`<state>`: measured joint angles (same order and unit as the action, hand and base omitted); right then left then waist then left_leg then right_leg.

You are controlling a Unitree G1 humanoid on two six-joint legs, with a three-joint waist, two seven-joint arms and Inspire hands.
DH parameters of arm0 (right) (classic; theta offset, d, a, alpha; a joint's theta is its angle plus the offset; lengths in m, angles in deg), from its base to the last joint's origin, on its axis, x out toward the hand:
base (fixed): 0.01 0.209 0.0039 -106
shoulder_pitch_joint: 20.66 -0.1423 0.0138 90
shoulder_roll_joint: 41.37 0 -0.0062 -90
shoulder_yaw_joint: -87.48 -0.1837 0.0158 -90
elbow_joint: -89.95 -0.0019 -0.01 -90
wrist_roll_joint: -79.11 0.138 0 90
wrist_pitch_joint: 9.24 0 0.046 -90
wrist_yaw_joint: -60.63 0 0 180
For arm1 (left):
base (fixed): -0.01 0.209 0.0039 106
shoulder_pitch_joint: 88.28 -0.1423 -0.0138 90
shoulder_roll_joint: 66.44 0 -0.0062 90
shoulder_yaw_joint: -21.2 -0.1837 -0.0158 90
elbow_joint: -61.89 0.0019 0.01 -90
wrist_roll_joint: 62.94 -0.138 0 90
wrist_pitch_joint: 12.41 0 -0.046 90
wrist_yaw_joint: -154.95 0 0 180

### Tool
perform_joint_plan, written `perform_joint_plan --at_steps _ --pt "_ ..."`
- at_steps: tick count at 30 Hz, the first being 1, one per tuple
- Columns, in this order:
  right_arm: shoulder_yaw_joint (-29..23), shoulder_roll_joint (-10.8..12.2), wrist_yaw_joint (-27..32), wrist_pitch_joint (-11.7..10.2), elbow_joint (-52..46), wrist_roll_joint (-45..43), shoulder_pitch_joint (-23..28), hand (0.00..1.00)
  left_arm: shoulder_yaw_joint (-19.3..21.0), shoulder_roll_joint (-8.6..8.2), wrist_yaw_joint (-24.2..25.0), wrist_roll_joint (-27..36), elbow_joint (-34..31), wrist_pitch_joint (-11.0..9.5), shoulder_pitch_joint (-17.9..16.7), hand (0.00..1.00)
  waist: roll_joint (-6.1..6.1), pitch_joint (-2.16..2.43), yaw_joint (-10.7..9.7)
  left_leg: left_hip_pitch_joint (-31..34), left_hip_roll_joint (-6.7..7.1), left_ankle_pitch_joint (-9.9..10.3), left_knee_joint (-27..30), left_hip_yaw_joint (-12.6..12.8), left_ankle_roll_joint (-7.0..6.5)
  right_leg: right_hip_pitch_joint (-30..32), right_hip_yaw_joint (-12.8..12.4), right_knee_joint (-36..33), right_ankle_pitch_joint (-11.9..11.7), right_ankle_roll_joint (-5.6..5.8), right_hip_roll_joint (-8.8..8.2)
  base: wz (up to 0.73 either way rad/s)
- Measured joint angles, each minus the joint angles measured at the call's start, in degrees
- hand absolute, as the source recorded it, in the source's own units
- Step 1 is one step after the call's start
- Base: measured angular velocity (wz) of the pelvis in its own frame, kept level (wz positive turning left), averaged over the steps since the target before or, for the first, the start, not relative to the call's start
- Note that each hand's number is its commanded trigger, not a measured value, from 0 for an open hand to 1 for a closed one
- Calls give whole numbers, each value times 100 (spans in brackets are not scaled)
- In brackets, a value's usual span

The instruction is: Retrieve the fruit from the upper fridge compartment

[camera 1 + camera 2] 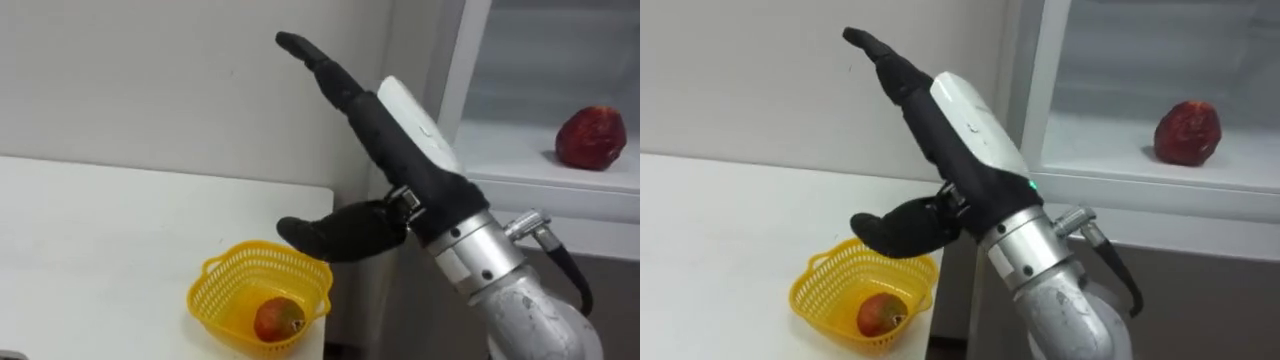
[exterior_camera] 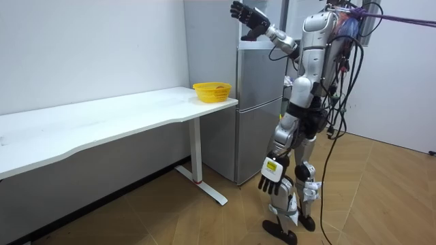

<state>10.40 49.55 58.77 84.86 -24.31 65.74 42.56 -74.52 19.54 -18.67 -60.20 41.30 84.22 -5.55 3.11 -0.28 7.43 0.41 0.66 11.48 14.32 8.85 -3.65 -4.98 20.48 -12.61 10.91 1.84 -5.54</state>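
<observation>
The robot stands before the tall grey fridge (image 2: 259,102), beside the end of the white counter (image 1: 100,250). Its right hand (image 1: 392,150) is raised in the middle of the eye views, the arm coming up from the lower right. The hand is spread wide and holds nothing: the fingers run straight toward the upper left and the thumb juts out low to the left, above the yellow plastic mesh basket (image 1: 215,275). That basket sits on the counter's corner with a reddish-yellow round fruit (image 1: 278,320) inside it. The task's thing, by my reading, is the dark red lumpy fruit (image 1: 592,138). It rests alone on the white shelf (image 1: 500,150) of the upper fridge compartment at the right edge of the frame, well apart from the hand. It is roundish and a little taller than wide. The fruit lies to the right of the hand at roughly palm height, while the fingers point away from it and the palm faces left. So the reach likely calls for swinging right and turning the palm toward the shelf. The left hand (image 2: 271,180) hangs relaxed by the thigh, low in the room view, far below the upper fridge compartment.
</observation>
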Motion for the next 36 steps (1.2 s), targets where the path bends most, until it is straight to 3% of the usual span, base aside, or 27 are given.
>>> perform_joint_plan --at_steps 4,9,13,21,30,36 --pt "-502 -1 448 -381 -220 440 148 0 9 2 -64 2 40 -83 -88 0 -40 3 -172 -114 -10 0 -79 74 2 -72 -191 55 -10 6 47 -9" --pt "-991 -4 889 -537 -347 424 358 0 27 -4 -121 3 36 -204 -237 0 -67 18 -553 -108 -16 -1 -95 74 6 -87 -145 92 -14 3 56 0" --pt "-1496 -121 1402 -722 -109 431 394 0 105 -6 -81 6 146 -216 -240 0 -58 34 -717 -151 -21 -2 -110 116 8 -107 -157 92 -15 2 56 -3" --pt "-1993 -148 1837 -703 109 418 757 0 181 -5 -99 -11 162 -221 -317 0 0 52 -876 -207 -37 -3 -147 193 11 -95 -189 88 -23 -7 61 -5" --pt "-2206 -781 2110 -662 603 422 828 0 331 41 -79 -111 157 -221 -328 0 138 61 -865 -202 -41 -4 -146 198 14 -89 -184 81 -24 -8 65 0" --pt "-2206 -1003 2110 -539 747 480 807 0 337 47 -79 -112 157 -206 -323 0 201 45 -846 -198 -42 -2 -147 198 16 -55 -182 82 -24 -9 64 0"
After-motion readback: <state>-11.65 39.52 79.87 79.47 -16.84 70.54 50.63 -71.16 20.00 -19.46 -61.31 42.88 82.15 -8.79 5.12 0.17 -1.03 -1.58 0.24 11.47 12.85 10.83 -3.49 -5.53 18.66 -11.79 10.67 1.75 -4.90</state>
